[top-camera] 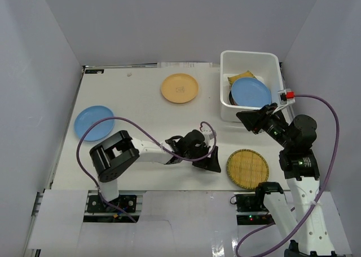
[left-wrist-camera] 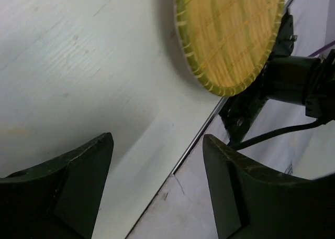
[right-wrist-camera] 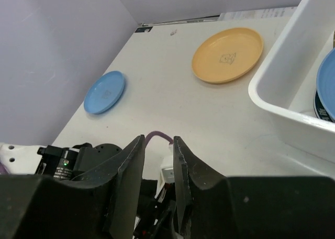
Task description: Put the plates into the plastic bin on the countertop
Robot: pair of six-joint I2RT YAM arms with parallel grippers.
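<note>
A woven yellow bamboo tray (top-camera: 247,168) lies on the white countertop (top-camera: 141,110) near the front edge. My left gripper (top-camera: 210,158) is open and empty just left of it, apart from it. In the left wrist view (left-wrist-camera: 157,186) the tray (left-wrist-camera: 230,34) lies ahead of the jaws. My right gripper (top-camera: 243,119) hovers at the white plastic bin's (top-camera: 225,71) front wall, jaws a little apart and empty (right-wrist-camera: 158,142). The bin holds a light blue plate (top-camera: 251,92) and another woven tray (top-camera: 242,76). An orange-yellow plate (top-camera: 179,88) and a light blue plate (top-camera: 94,123) lie on the countertop.
White walls enclose the countertop on the left, back and right. A purple cable (top-camera: 90,136) loops over the left arm. The table's front edge (left-wrist-camera: 199,139) runs under my left gripper. The right wrist view shows the bin rim (right-wrist-camera: 272,102), orange-yellow plate (right-wrist-camera: 227,54) and blue plate (right-wrist-camera: 104,91).
</note>
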